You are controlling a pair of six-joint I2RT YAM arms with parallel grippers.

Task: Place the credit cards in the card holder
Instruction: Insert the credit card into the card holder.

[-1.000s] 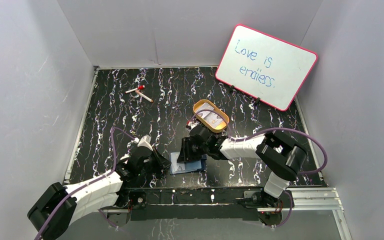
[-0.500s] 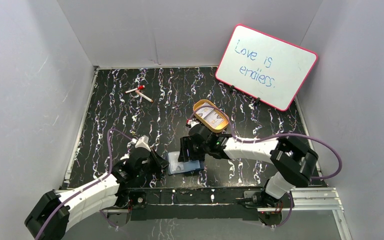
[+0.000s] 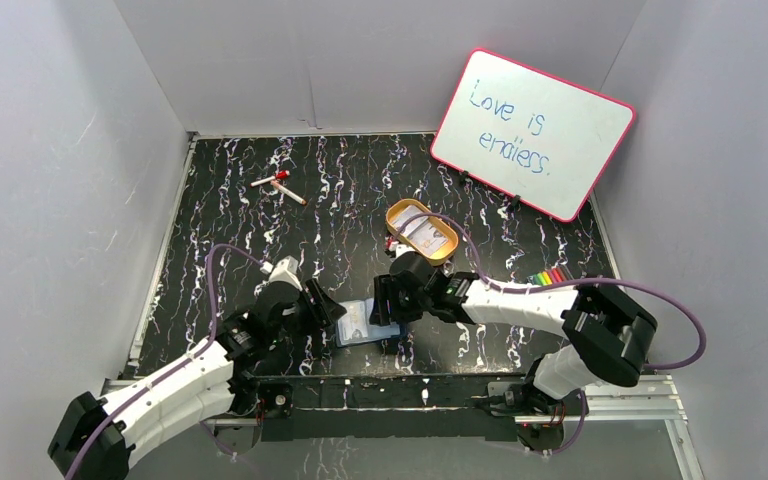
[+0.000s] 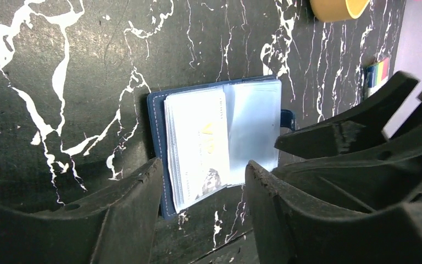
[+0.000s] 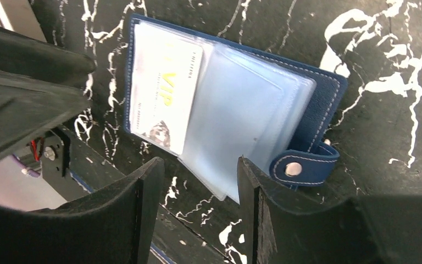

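Top external, orange tin (image 3: 396,213) behind card holder (image 3: 368,322)

**One high view, two close ones**

The top external camera looks down from high behind the near edge of the marbled table (image 3: 230,220), far enough back to take in its whole surface. Each wrist camera sits low and close, facing the open card holder (image 4: 253,126) from opposite sides. All three views share that holder.

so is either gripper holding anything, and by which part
Nothing is held. The left gripper and right gripper both stand open by the card holder, which lies open on the table with a credit card inside.
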